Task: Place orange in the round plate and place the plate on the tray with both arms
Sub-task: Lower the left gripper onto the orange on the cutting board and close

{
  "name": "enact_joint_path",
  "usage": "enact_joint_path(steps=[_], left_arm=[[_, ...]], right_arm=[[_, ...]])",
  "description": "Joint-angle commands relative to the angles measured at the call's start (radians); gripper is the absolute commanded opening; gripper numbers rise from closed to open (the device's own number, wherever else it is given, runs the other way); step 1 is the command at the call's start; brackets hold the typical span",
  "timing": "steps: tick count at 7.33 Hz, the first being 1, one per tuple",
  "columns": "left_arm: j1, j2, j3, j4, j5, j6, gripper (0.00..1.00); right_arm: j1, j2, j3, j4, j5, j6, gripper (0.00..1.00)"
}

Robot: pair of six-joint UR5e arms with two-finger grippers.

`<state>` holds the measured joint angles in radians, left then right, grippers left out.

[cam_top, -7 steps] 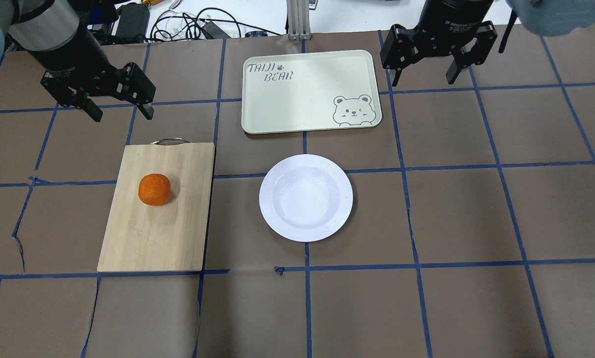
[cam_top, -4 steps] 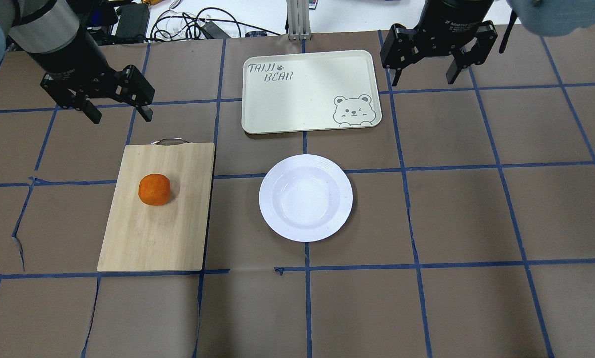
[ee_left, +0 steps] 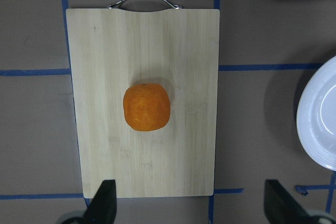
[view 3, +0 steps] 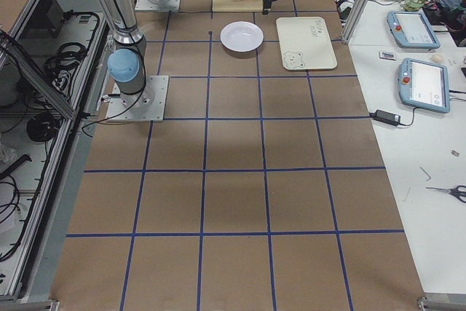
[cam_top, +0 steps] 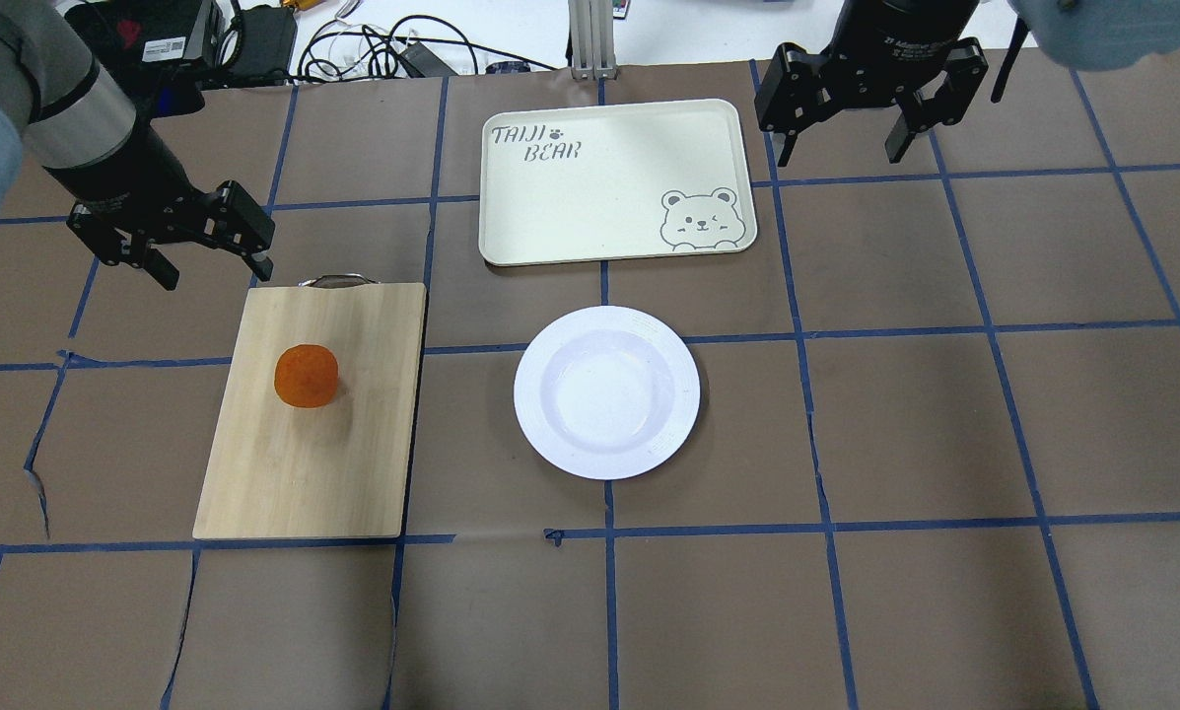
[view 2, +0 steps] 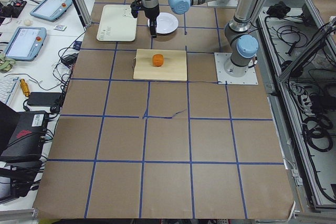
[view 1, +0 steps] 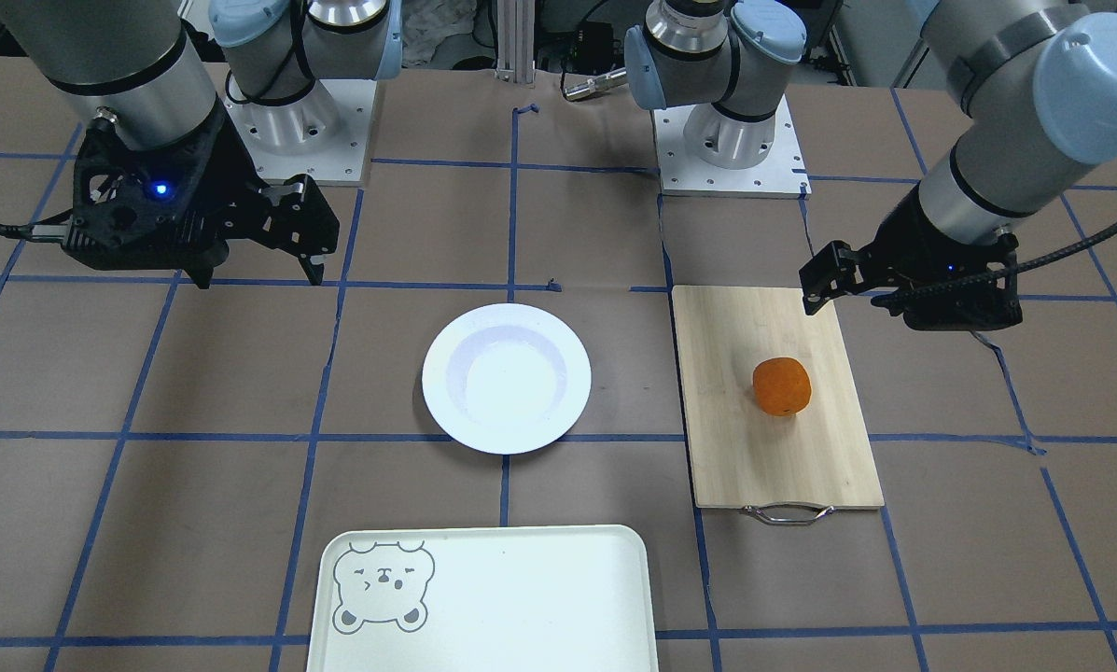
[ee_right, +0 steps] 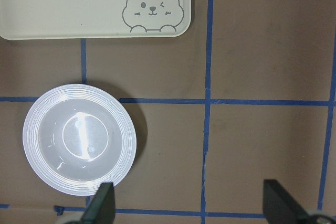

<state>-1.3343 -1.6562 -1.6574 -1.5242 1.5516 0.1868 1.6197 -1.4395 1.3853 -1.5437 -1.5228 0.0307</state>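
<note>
Orange [cam_top: 306,375] sits alone near the middle of the bamboo cutting board [cam_top: 284,473], on the robot's left side of the desk [cam_top: 944,444]. Round plate [cam_top: 550,434] lies empty beside the board, toward the centre and apart from it. Tray [cam_top: 599,187] lies empty beyond the plate, near it but not touching. We read nothing of the task as done.

Left claw [cam_top: 215,274] is spread wide and empty, and hovers high near the board. We cannot pin which edge it is over, since the views disagree. Its wrist view looks down on the orange, which lines up nearer the left fingertip than the right but lies farther ahead in frame. Right claw [cam_top: 838,153] is also spread and empty, up by the tray's far right corner. Its wrist view takes in the plate and the tray's bear corner.

We judge the step in hand to be the left arm's reach for the orange. The next move calls for bringing the left claw over the fruit, lowering it with a finger on either side, stopping short of the board and pressing in gently. Round fruit may roll if one finger touches first, so we want it centred. After that comes the carry to the plate's sunken centre. The two-arm lift of the plate onto the tray comes last, and its low rim looks awkward to grip.
</note>
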Motion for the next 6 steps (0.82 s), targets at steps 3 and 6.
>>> enact_joint_path(steps=[3,6], left_arm=[[0.021,-0.098,-0.157,0.217,-0.007,-0.006,1.00],[0.023,-0.181,-0.214,0.303,0.002,-0.001,1.00]], right_arm=[[0.003,0.001,0.001,0.002,0.012,0.000,1.00],[0.006,0.001,0.001,-0.001,0.013,0.002,1.00]])
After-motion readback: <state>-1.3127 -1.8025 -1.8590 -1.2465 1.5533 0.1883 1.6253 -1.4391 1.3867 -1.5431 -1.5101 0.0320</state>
